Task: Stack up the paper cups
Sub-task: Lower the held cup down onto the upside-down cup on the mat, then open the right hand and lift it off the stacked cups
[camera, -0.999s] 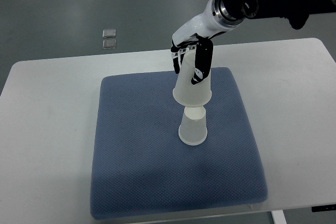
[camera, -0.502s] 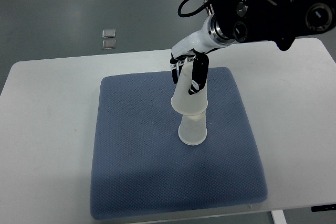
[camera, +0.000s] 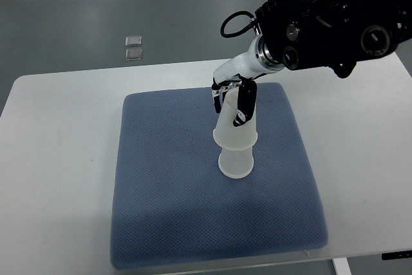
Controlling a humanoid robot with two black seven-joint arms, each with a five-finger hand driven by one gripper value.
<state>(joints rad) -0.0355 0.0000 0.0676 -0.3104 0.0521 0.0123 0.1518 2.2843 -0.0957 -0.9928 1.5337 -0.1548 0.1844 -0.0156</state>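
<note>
One hand only is in view, the right hand (camera: 233, 100), and its arm (camera: 322, 24) enters from the right edge as a black housing with a white wrist. The dark fingers (camera: 243, 102) are curled around the sides of the upper paper cup (camera: 234, 127), so the hand is closed on this cup and grips it near its bottom end, which points upward. The upper paper cup is upside down, with its wide rim at the bottom, and it sits over the lower paper cup (camera: 235, 161), covering the top part of it. The lower paper cup is also upside down and stands with its rim on the blue mat (camera: 167, 210), a little right of the middle of the mat and toward its far half. Both cups are translucent white. The blue mat lies on the white table (camera: 58, 159), which shows on the left, right and far sides of the mat. Beyond the far edge of the table, on the grey floor, lie two small square pieces (camera: 134, 47), well apart from the mat.
</note>
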